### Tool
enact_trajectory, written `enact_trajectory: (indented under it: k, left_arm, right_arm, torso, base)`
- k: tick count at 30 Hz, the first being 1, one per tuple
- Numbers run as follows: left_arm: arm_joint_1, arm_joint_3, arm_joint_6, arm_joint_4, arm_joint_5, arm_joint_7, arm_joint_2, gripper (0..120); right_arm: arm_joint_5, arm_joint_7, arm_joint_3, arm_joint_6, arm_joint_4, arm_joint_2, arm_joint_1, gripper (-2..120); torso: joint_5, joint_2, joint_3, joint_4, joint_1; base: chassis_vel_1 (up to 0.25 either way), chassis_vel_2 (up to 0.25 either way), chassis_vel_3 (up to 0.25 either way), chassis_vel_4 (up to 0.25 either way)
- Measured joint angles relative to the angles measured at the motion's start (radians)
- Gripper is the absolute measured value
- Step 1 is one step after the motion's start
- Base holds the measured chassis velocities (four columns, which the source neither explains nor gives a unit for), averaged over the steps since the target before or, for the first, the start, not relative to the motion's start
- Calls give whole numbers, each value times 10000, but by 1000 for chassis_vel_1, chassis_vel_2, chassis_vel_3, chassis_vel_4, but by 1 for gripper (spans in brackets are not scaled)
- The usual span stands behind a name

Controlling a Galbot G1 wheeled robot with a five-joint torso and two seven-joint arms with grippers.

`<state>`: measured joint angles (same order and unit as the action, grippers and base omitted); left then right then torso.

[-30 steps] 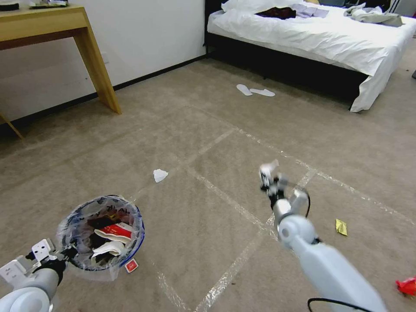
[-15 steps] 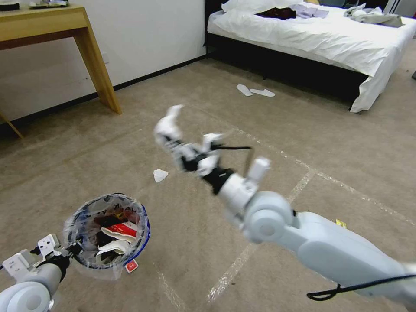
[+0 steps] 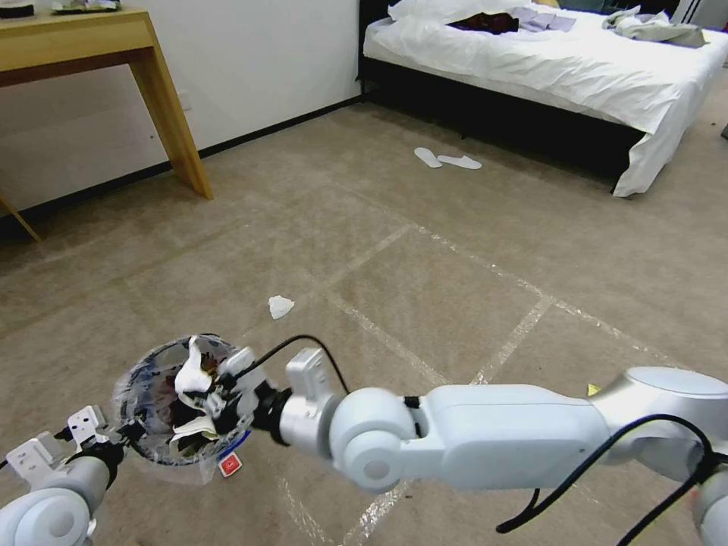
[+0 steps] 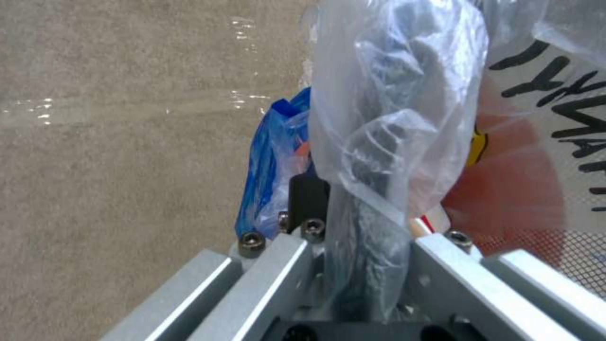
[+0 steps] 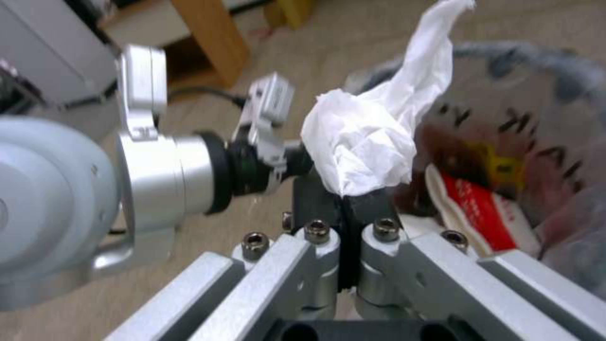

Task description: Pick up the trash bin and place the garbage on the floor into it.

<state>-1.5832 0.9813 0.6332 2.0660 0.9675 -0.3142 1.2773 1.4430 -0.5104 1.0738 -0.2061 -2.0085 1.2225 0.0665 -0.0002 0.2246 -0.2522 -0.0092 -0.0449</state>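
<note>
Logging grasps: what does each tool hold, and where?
Right tool pinches a crumpled white tissue by its lower end, over the trash bin. Left tool clamps the bin's bag-covered rim.

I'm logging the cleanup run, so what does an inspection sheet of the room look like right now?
Surface: beige carpet with a grid of shiny tape.
Job's things: trash bin held up, with cup scraps inside; white tissue held over it.
Clutter: tissue on floor, red wrapper, yellow wrapper.
Grippers: left gripper clamps bin rim and bag; right gripper pinches the tissue.
Cables: black cable on right wrist.
Surroundings: wooden table, bed, slippers.
</note>
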Motion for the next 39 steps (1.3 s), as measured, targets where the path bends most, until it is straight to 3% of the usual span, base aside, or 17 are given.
enact_trajectory:
  k: [17, 26, 39]
  left_arm:
    - [-51, 38, -16, 204, -22, 17, 72, 0]
    - [-208, 23, -29, 408, -110, 91, 196, 0]
    - [-202, -52, -39, 498, -133, 98, 279, 0]
  right_arm:
    - [26, -658, 590, -832, 1726, 1430, -362, 0]
    - [-495, -516, 738, -839, 3429, 2336, -498, 0]
    - [-884, -608, 959, -641, 4510, 3243, -202, 0]
  torso:
    - [0, 0, 0, 0, 0]
    - [0, 0, 0, 0, 1]
    - [0, 0, 0, 1, 1]
  base:
    - [0, 0, 0, 0]
    - [0, 0, 0, 0]
    - [0, 0, 0, 0]
